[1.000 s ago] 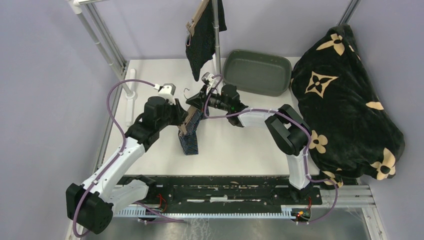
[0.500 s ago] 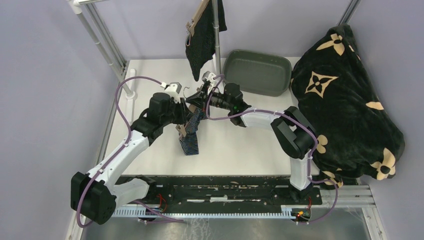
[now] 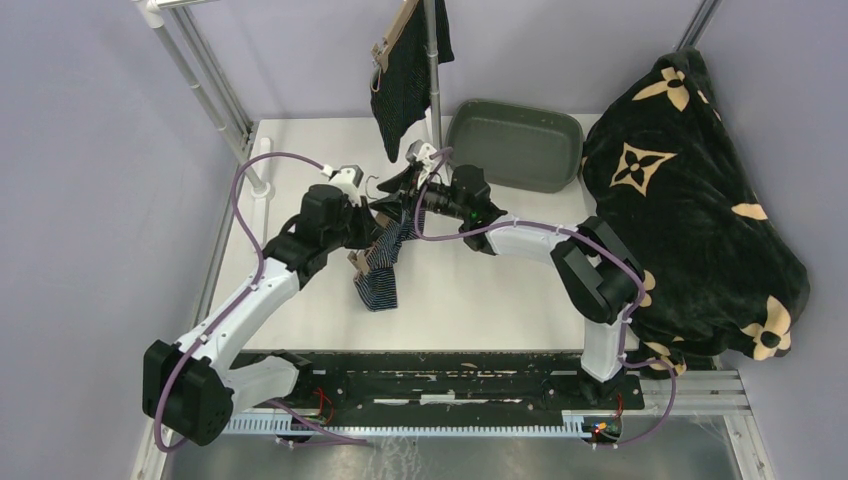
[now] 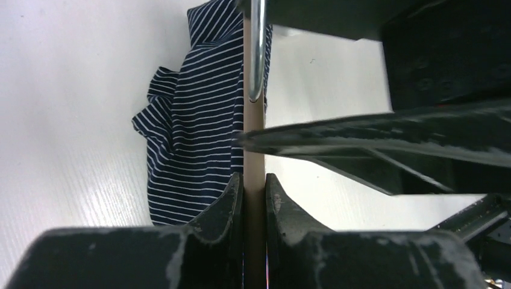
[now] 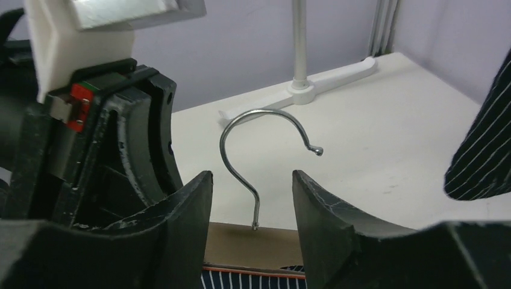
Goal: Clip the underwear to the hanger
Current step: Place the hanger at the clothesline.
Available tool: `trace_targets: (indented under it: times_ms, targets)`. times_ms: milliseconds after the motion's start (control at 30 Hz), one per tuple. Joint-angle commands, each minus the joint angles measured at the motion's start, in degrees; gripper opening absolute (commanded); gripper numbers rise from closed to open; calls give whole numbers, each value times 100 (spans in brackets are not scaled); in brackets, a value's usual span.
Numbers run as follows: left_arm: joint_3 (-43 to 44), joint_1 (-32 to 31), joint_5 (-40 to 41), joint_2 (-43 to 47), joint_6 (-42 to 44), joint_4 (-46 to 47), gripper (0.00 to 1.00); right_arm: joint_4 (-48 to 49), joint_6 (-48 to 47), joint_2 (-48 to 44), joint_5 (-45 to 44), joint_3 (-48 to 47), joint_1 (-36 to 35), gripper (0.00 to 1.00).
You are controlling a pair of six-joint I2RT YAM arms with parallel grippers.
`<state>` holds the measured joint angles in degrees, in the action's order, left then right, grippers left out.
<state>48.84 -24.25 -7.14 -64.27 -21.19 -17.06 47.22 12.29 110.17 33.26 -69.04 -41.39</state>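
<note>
Wooden hanger, seemingly clipping striped underwear.

Both arms are extended forward and inward, wrists nearly met; left gripper is clamped on the hanger, right gripper is spread.

Navy underwear, white stripes; tan hanger.

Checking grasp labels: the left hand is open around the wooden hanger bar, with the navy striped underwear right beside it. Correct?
Not open: the left wrist view shows the left hand shut on the wooden hanger bar. The navy striped underwear is right beside it, as you say.
</note>
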Motion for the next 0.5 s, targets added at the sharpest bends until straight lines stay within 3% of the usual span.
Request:
trace_targets:
  times_ms: [0, 200, 333, 467]
  targets:
    - [445, -37, 582, 90, -245, -70, 3, 92, -12, -633, -346, 103, -2, 64]
    - [887, 83, 1328, 177, -72, -814, 3, -698, 504, -1379, -837, 299, 378, 66]
    - [1149, 499, 1110, 91, 87, -975, 3, -1526, 889, -1950, -982, 402, 716, 66]
    - [1420, 1161, 762, -210, 211, -889, 3, -2312, 463, -2646, -1268, 558, 764, 67]
